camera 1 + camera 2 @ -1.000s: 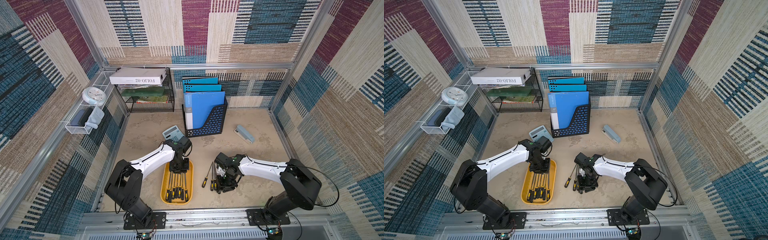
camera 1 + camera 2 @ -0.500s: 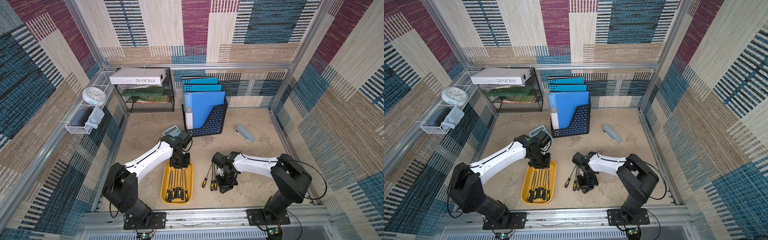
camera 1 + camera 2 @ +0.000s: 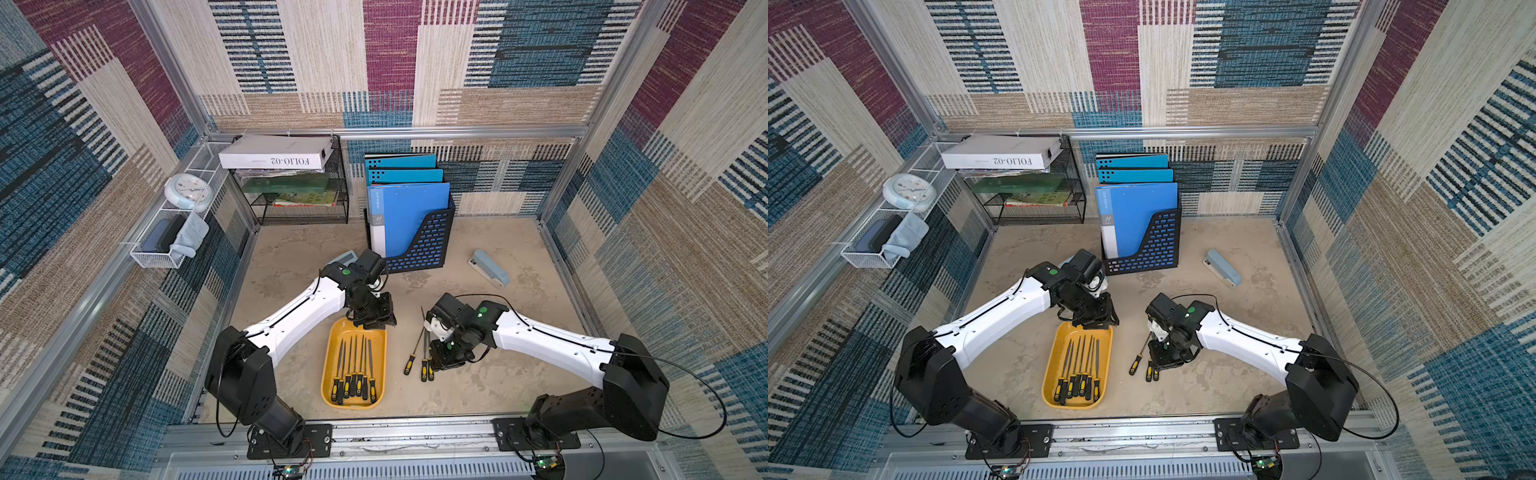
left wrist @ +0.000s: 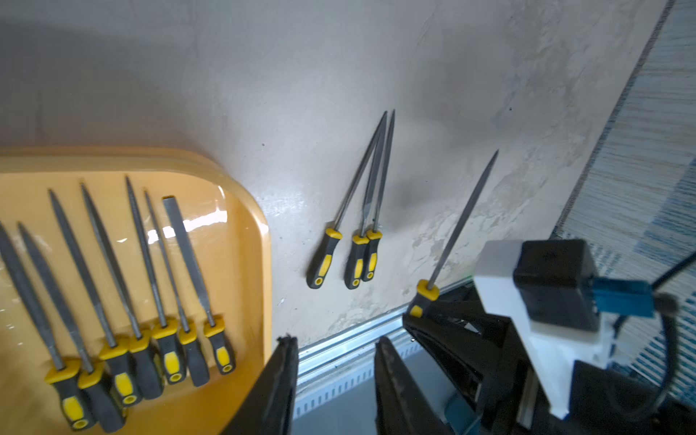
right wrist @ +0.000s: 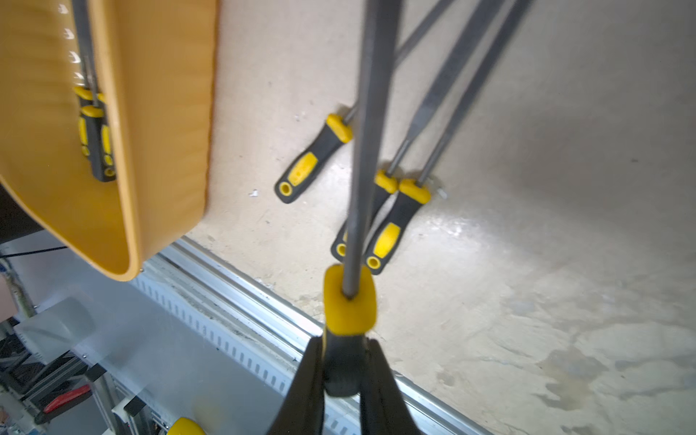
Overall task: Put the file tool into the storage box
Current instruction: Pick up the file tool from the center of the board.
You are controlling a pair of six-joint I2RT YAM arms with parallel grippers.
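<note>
A file (image 5: 348, 309) has been clamped and lifted by the right gripper (image 5: 342, 341). Left gripper (image 4: 335, 342) withdrawn to storage box (image 3: 325, 374) rim, part-open, empty.

L arm (image 3: 299, 316) stretched fwd, wrist bent down, L gripper (image 4: 335, 380) jaws apart w/ nothing btwn them. R arm (image 3: 540, 340) reaches in low, R gripper (image 5: 341, 373) pointing down, clamped tight on a file (image 5: 348, 312) handle.
</note>
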